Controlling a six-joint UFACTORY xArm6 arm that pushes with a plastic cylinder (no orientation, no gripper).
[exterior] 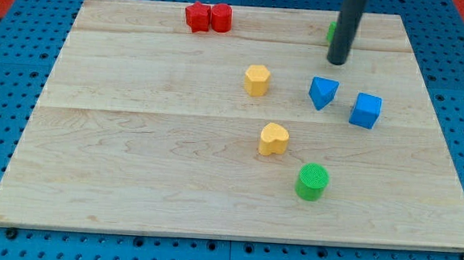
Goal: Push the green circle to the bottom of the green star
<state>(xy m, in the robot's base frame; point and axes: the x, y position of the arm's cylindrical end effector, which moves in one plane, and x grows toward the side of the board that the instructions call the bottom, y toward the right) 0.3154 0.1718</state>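
The green circle [312, 182] sits low on the board, right of centre. The green star [332, 31] is near the view's top right, mostly hidden behind the dark rod; only a green sliver shows at the rod's left edge. My tip [337, 62] rests on the board just below the green star, far above the green circle.
A red star [197, 16] and a red block [221, 18] touch at the top centre. A yellow hexagon [256, 80] and a yellow heart [273, 139] lie mid-board. A blue triangle [322, 93] and a blue cube [365, 111] lie between my tip and the green circle.
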